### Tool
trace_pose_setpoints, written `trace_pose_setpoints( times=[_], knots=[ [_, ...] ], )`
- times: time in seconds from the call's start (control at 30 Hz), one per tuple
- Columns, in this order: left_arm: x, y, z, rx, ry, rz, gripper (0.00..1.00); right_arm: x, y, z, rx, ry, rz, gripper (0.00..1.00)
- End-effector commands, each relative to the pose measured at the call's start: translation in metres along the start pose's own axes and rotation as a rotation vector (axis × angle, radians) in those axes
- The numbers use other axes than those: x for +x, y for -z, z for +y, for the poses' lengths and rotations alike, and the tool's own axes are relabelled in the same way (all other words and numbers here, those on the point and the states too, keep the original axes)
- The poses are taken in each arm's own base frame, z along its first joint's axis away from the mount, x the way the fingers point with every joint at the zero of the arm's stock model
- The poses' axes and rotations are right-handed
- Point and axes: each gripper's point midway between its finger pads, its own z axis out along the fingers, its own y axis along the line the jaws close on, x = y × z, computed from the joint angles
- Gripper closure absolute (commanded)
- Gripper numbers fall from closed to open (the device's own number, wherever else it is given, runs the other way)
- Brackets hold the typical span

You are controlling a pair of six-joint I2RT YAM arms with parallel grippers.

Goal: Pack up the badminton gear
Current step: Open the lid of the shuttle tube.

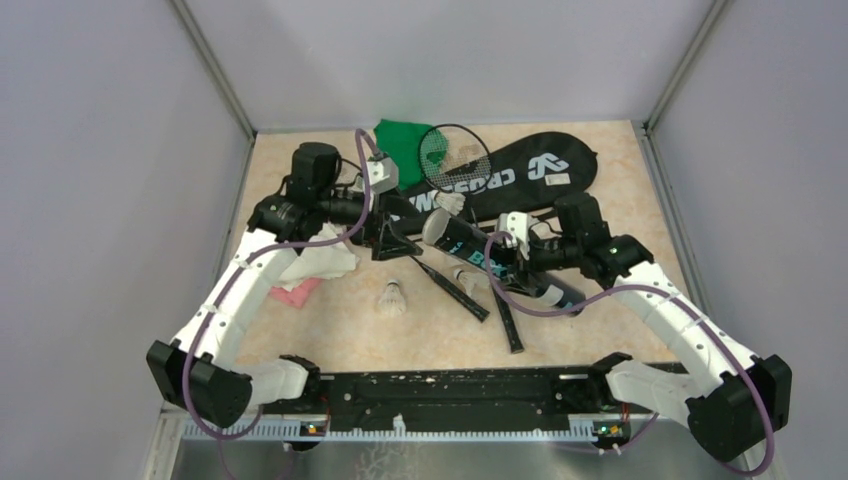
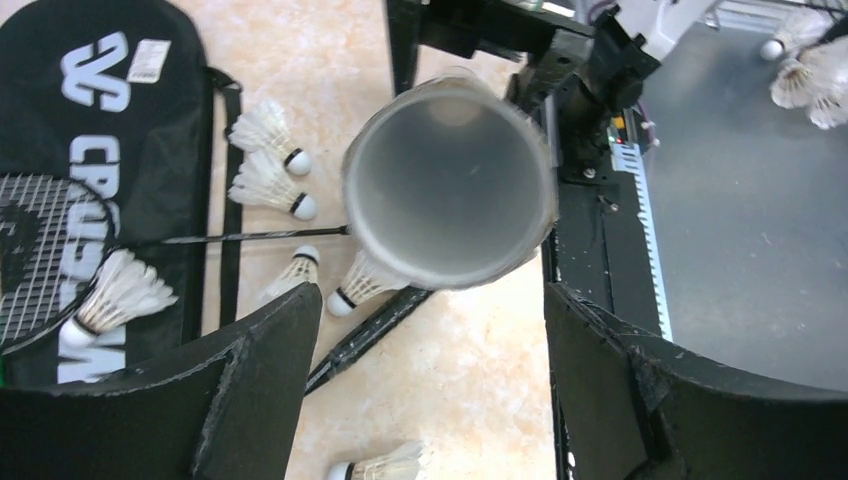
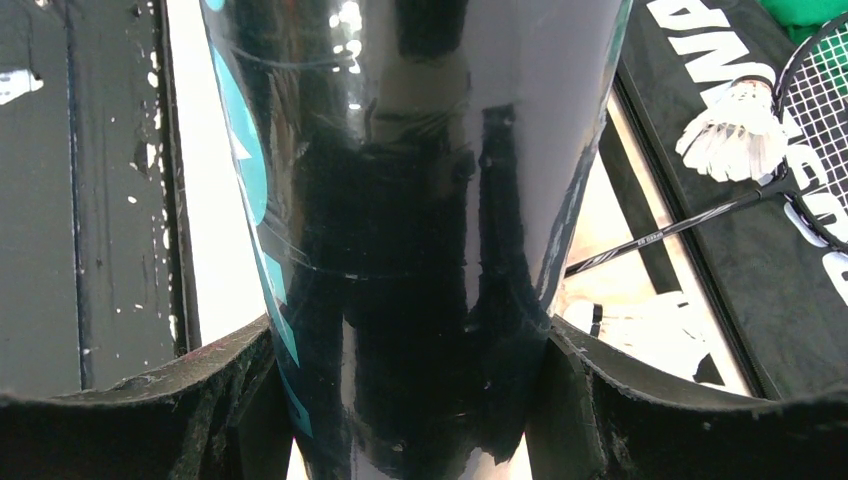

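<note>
My right gripper [image 1: 517, 248] is shut on the long black tube with teal lettering [image 1: 500, 262] and holds it tilted, open mouth toward the left. It fills the right wrist view [image 3: 420, 200] between the jaws [image 3: 410, 340]. My left gripper [image 1: 392, 240] is open and empty, just left of the tube's mouth [image 2: 450, 185], jaws wide apart [image 2: 432, 330]. Several white shuttlecocks [image 2: 270, 185] lie below, one alone [image 1: 392, 298]. The black CROSSWAY bag [image 1: 530, 170] lies at the back with a racket head [image 1: 455, 158] and a shuttlecock [image 3: 735, 130] on it. Two racket handles [image 1: 508, 318] lie under the tube.
A green cloth [image 1: 400, 140] lies at the back beside the bag. White [image 1: 322, 262] and pink cloths [image 1: 295, 293] lie under my left arm. The black rail [image 1: 460, 390] runs along the near edge. Grey walls close in the table on three sides.
</note>
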Motion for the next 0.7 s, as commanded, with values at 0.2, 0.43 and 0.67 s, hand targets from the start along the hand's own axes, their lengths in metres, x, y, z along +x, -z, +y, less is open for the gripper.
trace_pose_setpoints(
  times=[0.2,0.43,0.67],
  knots=[
    [-0.01,-0.018,-0.03,0.129,-0.122,0.024,0.29,0.004,-0.001,-0.001,-0.015,0.111,0.014,0.66],
    [-0.006,-0.027,-0.032,0.156,-0.126,0.037,0.42,0.012,-0.005,-0.005,-0.002,0.11,0.045,0.67],
    [-0.003,-0.015,-0.004,-0.062,-0.221,0.089,0.2,0.018,-0.005,-0.014,0.061,0.075,0.056,0.72]
  ],
)
